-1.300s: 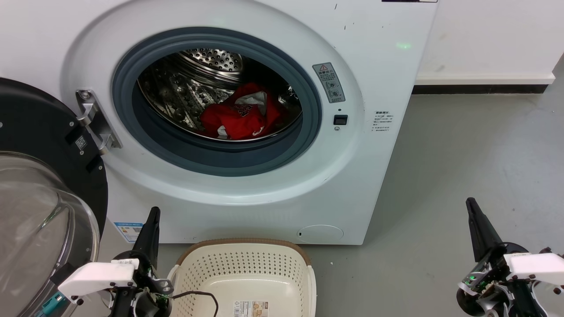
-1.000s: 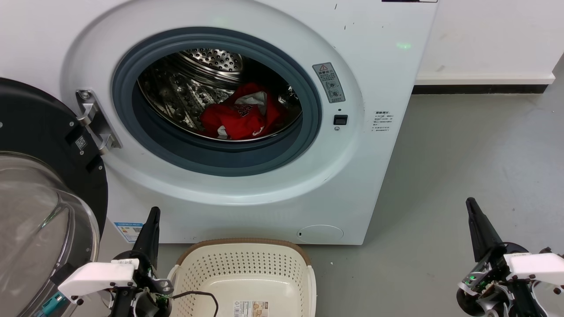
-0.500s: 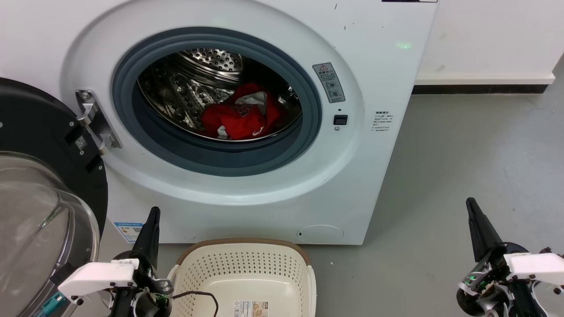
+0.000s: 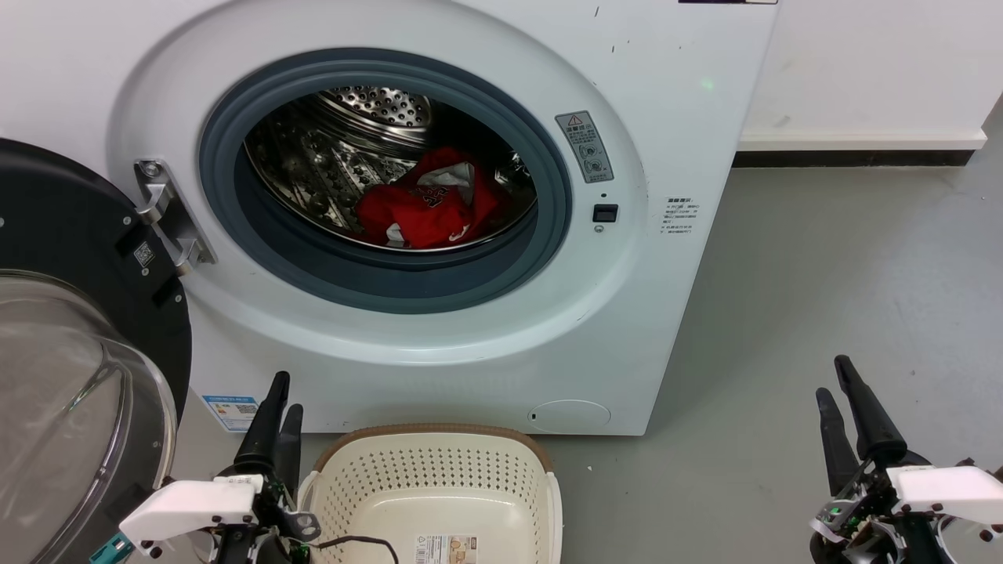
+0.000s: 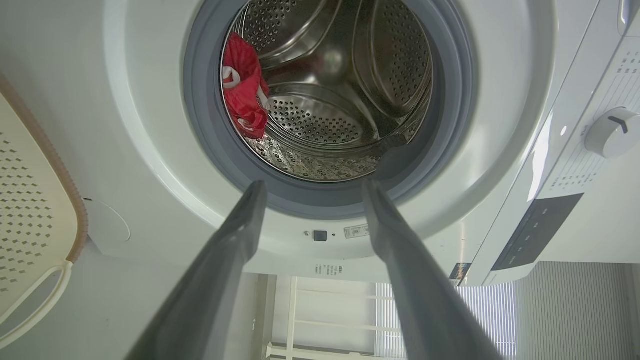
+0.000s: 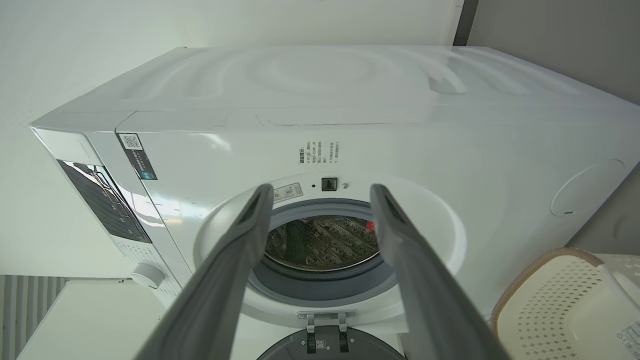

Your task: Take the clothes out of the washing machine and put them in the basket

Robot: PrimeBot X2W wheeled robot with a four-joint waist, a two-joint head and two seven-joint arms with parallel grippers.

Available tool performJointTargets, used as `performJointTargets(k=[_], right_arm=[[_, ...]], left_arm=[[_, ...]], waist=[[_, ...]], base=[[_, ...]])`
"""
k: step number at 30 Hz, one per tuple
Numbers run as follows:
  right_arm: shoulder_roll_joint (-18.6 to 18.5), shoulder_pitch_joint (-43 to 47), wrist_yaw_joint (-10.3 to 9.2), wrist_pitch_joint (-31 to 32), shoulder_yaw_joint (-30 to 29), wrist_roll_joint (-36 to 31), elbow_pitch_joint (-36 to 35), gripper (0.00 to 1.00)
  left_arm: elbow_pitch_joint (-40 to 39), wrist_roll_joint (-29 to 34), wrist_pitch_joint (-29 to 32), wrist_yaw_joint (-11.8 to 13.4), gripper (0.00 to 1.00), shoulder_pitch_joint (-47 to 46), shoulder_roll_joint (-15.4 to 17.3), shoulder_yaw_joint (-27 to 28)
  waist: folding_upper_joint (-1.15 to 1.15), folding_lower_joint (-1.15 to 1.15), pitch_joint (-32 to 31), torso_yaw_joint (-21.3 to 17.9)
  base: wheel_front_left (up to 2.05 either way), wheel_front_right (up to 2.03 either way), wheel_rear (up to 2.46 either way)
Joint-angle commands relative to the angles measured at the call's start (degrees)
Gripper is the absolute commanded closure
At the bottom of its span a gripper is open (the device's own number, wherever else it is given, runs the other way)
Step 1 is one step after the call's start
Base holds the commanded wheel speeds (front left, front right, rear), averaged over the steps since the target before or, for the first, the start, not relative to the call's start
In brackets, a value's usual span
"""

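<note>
Head view, crumpled red clothes, perforated steel drum, cream basket

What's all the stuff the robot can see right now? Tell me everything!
washing machine: one, white, straight ahead with its round opening uncovered
door: one, black frame with clear glass, swung open at the left
clothes: one red heap with white bits, inside the steel drum; number of pieces unclear
basket: one, cream with a brown rim, on the floor in front of the machine
knob: one, white, on the machine's control panel
floor: grey, to the right of the machine
left gripper: one, dark, open, beside the basket
right gripper: one, dark, open, over the floor
</note>
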Motion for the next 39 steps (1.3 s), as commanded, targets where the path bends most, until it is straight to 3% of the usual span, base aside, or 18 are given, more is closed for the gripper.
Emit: performJointTargets(k=[1,6,26,39], right_arm=[[-0.06,-0.69,0.01,-0.59,0.32,-0.92,-1.45,0.0],[-0.05,-0.27,0.01,-1.98,0.24,-5.79,-2.57,0.0],[-0.03,1.87,0.01,-6.85,2.21,-37.2,-8.39,0.0],[-0.02,3.13,0.01,-9.5,2.38,-51.32,-10.15,0.0]], left_arm=[[-1.19,0.64,-0.63,-0.07,0.0,-1.59,0.1,-0.61],[-2.24,4.65,-2.05,-0.08,0.0,-2.07,0.11,-1.02],[-6.01,34.47,-6.91,0.05,0.0,-2.44,0.26,-4.36],[-5.64,46.97,-9.57,1.27,0.0,-3.16,1.27,-6.45]], waist=[[0.0,0.0,0.02,-0.01],[0.0,0.0,0.05,-0.04],[0.0,0.0,-0.09,-0.12],[0.0,0.0,-0.24,0.13]], base=[[0.0,0.0,0.0],[0.0,0.0,0.0],[0.0,0.0,0.0],[0.0,0.0,0.0]])
